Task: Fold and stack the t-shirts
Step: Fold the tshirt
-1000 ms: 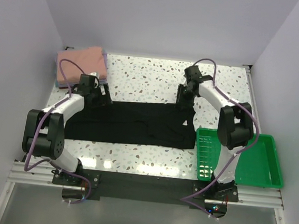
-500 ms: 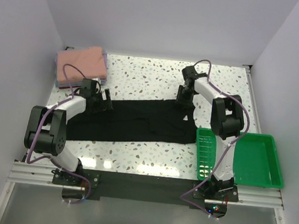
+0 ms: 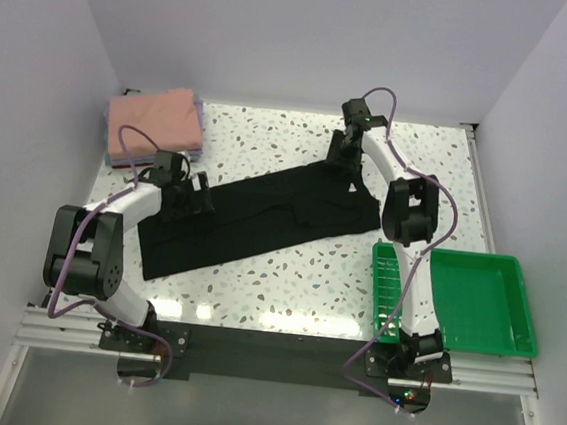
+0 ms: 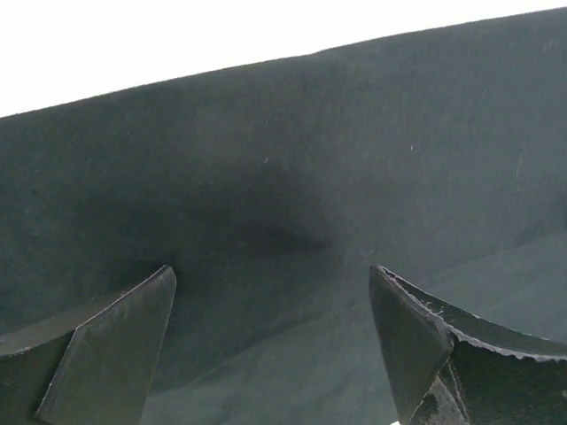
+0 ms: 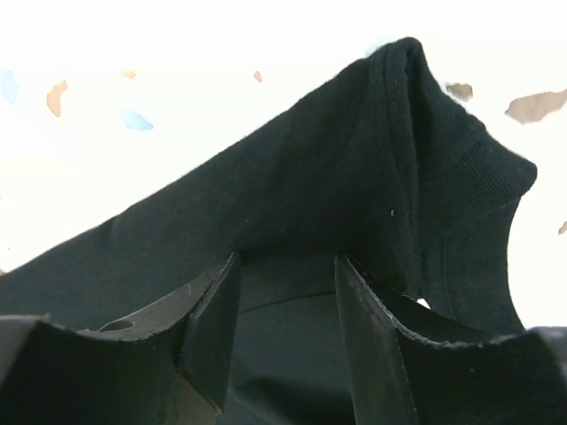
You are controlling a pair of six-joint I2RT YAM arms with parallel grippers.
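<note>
The black t-shirt lies spread on a slant across the speckled table, from near left to far right. My left gripper hovers over its left part, open and empty; in the left wrist view its gripper has flat black cloth beneath. My right gripper is at the shirt's far right end. In the right wrist view its gripper stands narrowly apart with the black cloth beneath the fingers. Folded shirts, salmon-pink on top, are stacked at the far left.
A green plastic tray sits at the near right, next to the shirt's right end. White walls close in the table on the left, back and right. The right arm stretches far over the table above the tray's left end.
My right gripper has moved toward the far side and dragged the shirt's right end with it, so the shirt went from level to slanted. My left gripper has shifted slightly nearer over the cloth.
</note>
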